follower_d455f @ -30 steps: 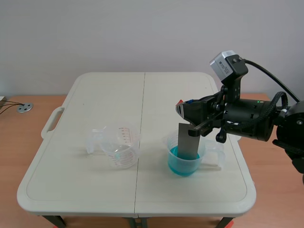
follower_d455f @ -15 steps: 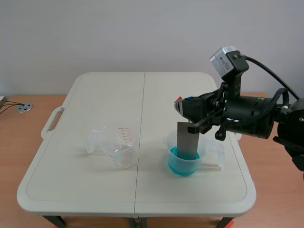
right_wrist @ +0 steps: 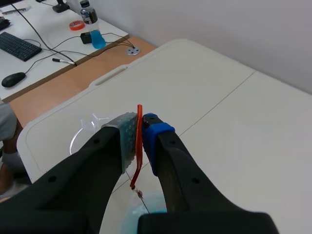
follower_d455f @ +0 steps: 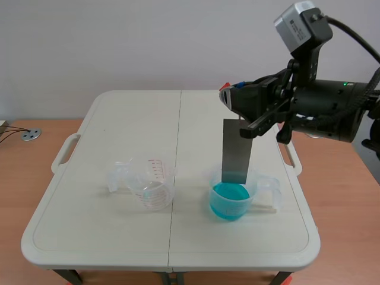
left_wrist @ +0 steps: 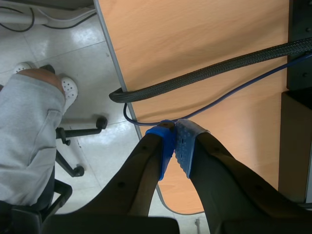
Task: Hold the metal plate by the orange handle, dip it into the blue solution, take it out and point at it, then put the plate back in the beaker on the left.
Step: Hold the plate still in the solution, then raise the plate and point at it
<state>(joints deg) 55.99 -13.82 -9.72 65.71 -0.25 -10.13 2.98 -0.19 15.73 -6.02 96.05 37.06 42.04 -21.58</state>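
Pinching the thin orange handle (right_wrist: 138, 146) between the pads (right_wrist: 127, 136) of the right jaws, narrowed tight onto it and reaching in from the right, high over the white desk (follower_d455f: 119, 119). Dangling the grey metal plate (follower_d455f: 236, 151) upright from that handle, straight above the beaker of blue solution (follower_d455f: 230, 199), with the lower edge about level with the beaker's rim and seemingly clear of the liquid, though hard to judge from this angle. Showing only a red sliver of the handle in the scene view, mostly buried between the black fingers (follower_d455f: 255, 101). Hiding nearly all of the plate in the right wrist view beneath those fingers, and cutting the blue beaker down to a pale arc. Leaving the empty clear beaker (follower_d455f: 151, 181) standing well apart to the left on the desk, partly covered by one finger in the right wrist view. Pressing the left jaws together with nothing between them, out of sight in the scene view, hanging just inside the edge of a wooden top (left_wrist: 195, 39) crossed by a black braided cable (left_wrist: 204, 73) and a thin blue wire (left_wrist: 243, 87). Glimpsing on the tiled floor below a grey-trousered leg (left_wrist: 29, 122), a white shoe (left_wrist: 68, 90) and a chair castor (left_wrist: 100, 124), cut off beyond that.
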